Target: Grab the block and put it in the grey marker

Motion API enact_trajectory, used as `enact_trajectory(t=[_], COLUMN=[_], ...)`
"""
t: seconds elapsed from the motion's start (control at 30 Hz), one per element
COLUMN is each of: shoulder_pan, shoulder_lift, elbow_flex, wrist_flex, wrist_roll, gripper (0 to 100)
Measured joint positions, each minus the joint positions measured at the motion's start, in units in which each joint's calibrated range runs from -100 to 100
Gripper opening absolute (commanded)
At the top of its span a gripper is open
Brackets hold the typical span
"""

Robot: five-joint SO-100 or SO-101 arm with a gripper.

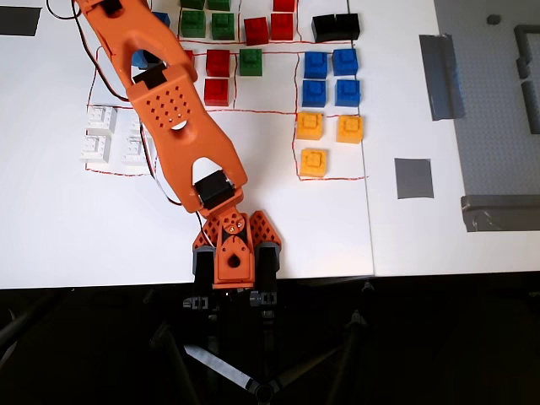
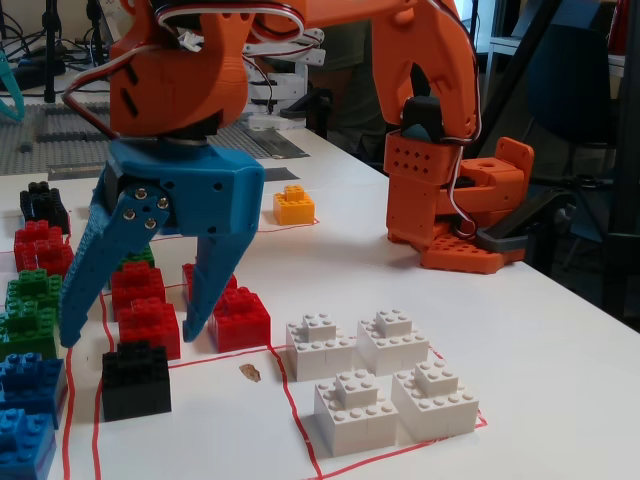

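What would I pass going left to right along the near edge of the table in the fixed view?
Blue bricks → black block → small brown speck → cluster of white bricks.

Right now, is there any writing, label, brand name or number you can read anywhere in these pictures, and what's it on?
None can be read.
Bricks: studs may carry a moulded mark, but on the white bricks and the block it is too small to tell.
Arm and gripper: no lettering or sticker shows.
Grey marker and red outlines: plain, no text.
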Motion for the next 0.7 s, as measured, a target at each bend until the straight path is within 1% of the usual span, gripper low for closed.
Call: enact_trajectory(t=[0.2, 0.7], shoulder_pan=[0.09, 0.44], shoulder_lift=[3.57, 6.09], elbow_flex=[-0.72, -0.81], wrist_flex=[0.0, 0.0], wrist_roll=[0.44, 0.49], gripper=[30, 27])
